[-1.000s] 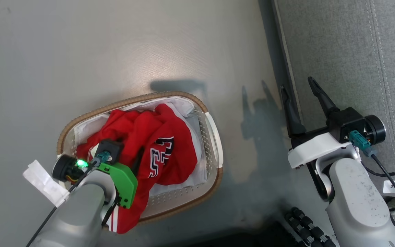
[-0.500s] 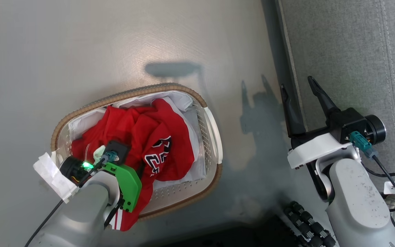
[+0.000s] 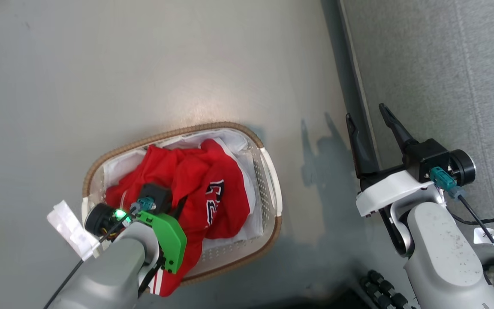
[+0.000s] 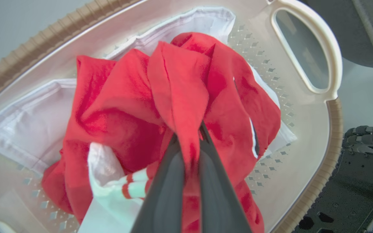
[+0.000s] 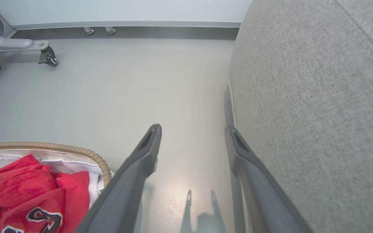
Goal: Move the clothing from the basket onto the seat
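Your left tool (image 4: 188,129) is clamped on a fold of the jersey (image 4: 180,84). Over the last second its fabric has bunched toward the tool, the lettering folding narrower, so the lift looks begun. The jersey lies in the basket (image 3: 268,171) on the white liner (image 4: 28,119), a hem draped over the rim at 7 o'clock. The seat (image 3: 444,64) waits at 2 o'clock, your right tool (image 3: 365,111) open and empty beside it.

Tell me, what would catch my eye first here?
The bright red clothing, heaped in the basket on the grey floor, stands out most. The left end effector pinches a fold of it, while the right end effector hangs open beside the big grey seat.
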You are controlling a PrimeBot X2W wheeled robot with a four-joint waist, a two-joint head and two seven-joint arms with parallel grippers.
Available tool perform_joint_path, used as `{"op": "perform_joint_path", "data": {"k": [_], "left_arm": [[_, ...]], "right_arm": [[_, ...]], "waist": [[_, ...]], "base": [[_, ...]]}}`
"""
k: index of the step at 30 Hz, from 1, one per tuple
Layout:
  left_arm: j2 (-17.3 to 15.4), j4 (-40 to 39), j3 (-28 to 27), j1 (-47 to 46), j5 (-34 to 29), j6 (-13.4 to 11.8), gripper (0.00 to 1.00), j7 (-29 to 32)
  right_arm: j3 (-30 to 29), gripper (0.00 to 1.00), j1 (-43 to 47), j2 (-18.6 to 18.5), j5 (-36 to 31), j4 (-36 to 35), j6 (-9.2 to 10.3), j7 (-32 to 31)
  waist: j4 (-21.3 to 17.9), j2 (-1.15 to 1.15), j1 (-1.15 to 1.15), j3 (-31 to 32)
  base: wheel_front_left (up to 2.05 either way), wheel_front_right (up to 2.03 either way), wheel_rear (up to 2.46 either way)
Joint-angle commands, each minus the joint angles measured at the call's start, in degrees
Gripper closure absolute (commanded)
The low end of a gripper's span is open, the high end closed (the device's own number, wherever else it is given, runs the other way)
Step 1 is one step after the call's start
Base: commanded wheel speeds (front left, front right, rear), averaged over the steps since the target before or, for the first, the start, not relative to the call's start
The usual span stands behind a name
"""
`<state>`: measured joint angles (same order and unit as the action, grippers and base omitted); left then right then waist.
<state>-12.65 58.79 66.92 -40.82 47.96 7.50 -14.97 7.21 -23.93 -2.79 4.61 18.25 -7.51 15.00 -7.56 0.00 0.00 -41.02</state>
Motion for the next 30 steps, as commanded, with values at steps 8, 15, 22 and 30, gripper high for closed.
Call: {"op": "perform_joint_path", "data": {"k": [8,15,22,30], "left_arm": [[-0.2,-3.6,-6.2,8.6,-2.9,0.0,1.0,-0.2],[0.9,-7.8,-14.2,15.4,-8.2,0.0,1.0,-0.2],[2.0,-14.7,-24.0,20.8,-15.1,-0.2,1.0,-0.2],[3.9,-25.3,-34.4,24.0,-22.8,-0.1,1.0,-0.2]], "right_arm": [[1.0,0.0,2.9,-0.2,1.7,3.6,0.05,0.3],[0.6,0.0,7.2,-0.2,2.9,5.2,0.05,0.3],[0.3,0.0,11.3,-0.2,3.5,5.9,0.05,0.3],[0.9,0.0,15.0,-0.2,4.0,6.2,0.05,0.3]], "waist": [[2.7,0.0,0.0,16.4],[5.1,0.0,0.0,26.3],[6.8,0.0,0.0,33.4],[8.0,0.0,0.0,39.4]], "base": [[0.0,0.0,0.0],[0.0,0.0,0.0],[0.0,0.0,0.0],[0.0,0.0,0.0]]}}
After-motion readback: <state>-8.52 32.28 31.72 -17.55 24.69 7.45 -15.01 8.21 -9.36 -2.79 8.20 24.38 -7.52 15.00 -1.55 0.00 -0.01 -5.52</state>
